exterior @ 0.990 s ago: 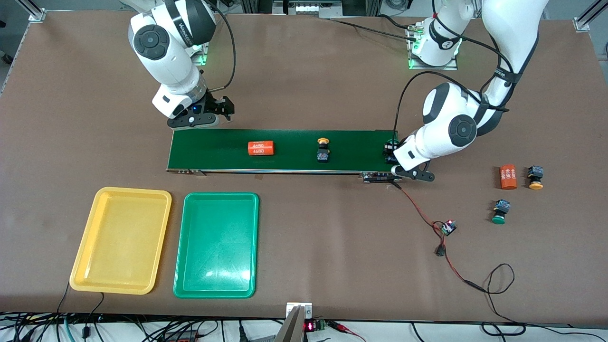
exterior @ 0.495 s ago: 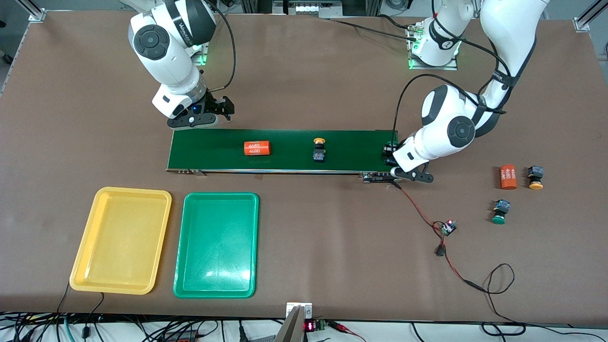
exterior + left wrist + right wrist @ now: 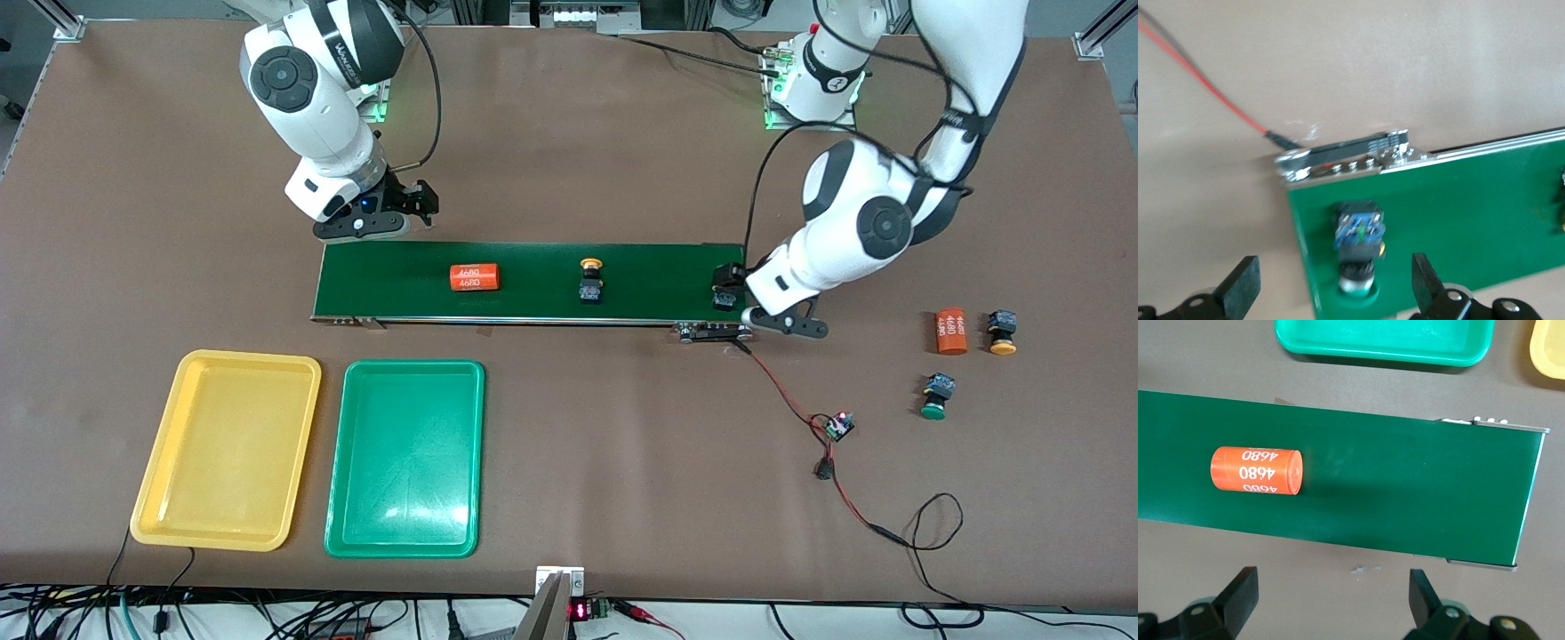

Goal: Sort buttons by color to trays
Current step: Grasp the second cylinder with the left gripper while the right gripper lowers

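Observation:
A green button (image 3: 726,291) lies on the left arm's end of the dark-green conveyor belt (image 3: 662,277). My left gripper (image 3: 736,300) is open over it; in the left wrist view the button (image 3: 1358,243) lies between the fingers of the open gripper (image 3: 1331,293), which do not touch it. A yellow button (image 3: 589,283) stands mid-belt. Another yellow button (image 3: 1002,332) and another green button (image 3: 935,396) lie on the table toward the left arm's end. The yellow tray (image 3: 227,524) and green tray (image 3: 406,542) are nearer the camera and empty. My right gripper (image 3: 418,206) waits open beside the belt's right-arm end (image 3: 1331,597).
An orange "4680" cylinder (image 3: 474,278) rides the belt and shows in the right wrist view (image 3: 1257,471). A second cylinder (image 3: 952,331) lies beside the off-belt yellow button. A red wire with a small circuit board (image 3: 837,427) runs from the belt's end across the table.
The cylinder and the yellow button on the belt have moved toward the right arm's end. My left hand has shifted a little toward the left arm's end. The right arm has not moved.

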Tool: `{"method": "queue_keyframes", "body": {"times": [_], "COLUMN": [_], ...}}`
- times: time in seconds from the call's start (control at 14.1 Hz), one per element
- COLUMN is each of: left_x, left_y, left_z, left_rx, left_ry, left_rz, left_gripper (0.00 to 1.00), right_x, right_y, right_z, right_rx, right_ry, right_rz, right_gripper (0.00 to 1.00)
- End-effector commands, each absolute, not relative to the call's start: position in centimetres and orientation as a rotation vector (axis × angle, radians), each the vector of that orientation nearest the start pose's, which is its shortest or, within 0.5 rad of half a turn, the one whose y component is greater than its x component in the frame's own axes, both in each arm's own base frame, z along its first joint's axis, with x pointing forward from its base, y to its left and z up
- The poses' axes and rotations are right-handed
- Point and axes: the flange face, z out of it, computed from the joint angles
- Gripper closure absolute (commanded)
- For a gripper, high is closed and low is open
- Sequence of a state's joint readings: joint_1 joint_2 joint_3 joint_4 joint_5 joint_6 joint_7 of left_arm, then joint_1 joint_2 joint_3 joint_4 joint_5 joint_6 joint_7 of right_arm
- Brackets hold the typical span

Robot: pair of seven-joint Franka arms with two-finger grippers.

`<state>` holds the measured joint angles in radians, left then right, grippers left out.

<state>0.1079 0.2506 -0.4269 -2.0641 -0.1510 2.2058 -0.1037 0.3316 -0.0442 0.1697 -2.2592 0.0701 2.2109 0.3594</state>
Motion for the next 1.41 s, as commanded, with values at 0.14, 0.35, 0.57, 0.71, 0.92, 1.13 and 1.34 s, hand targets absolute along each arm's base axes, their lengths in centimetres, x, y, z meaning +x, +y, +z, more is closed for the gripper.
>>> {"method": "queue_keyframes", "body": {"times": [0.14, 0.35, 0.57, 0.71, 0.92, 1.13, 1.34], "left_x": [57.5, 59.5, 60.1, 59.3, 58.4, 57.9, 58.3], "left_y": [-7.2, 1.2, 10.0, 14.1, 18.1, 19.0, 19.1], "left_z": [35.0, 34.4, 31.9, 30.2, 26.7, 25.2, 23.4], "left_rx": [-3.324, -3.249, -3.205, -3.226, -3.232, -3.201, -3.211], "left_ry": [-0.071, -0.179, -0.304, -0.259, -0.202, -0.165, -0.121], "left_rz": [0.256, 0.21, 0.231, 0.261, 0.316, 0.352, 0.313], "left_gripper": [0.0, 0.0, 0.0, 0.0, 0.0, 0.0, 0.0], "right_x": [45.2, 45.2, 45.2, 45.4, 46.0, 46.4, 46.9], "right_y": [25.3, 25.3, 25.5, 26.3, 28.5, 29.3, 30.5], "right_z": [38.1, 38.1, 38.0, 38.1, 37.9, 37.5, 37.1], "right_rx": [-3.109, -3.109, -3.109, -3.107, -3.102, -3.099, -3.094], "right_ry": [-0.138, -0.138, -0.137, -0.037, -0.018, -0.025, -0.036], "right_rz": [0.028, 0.028, 0.034, 0.029, 0.033, 0.04, 0.045], "right_gripper": [0.0, 0.0, 0.0, 0.0, 0.0, 0.0, 0.0]}}
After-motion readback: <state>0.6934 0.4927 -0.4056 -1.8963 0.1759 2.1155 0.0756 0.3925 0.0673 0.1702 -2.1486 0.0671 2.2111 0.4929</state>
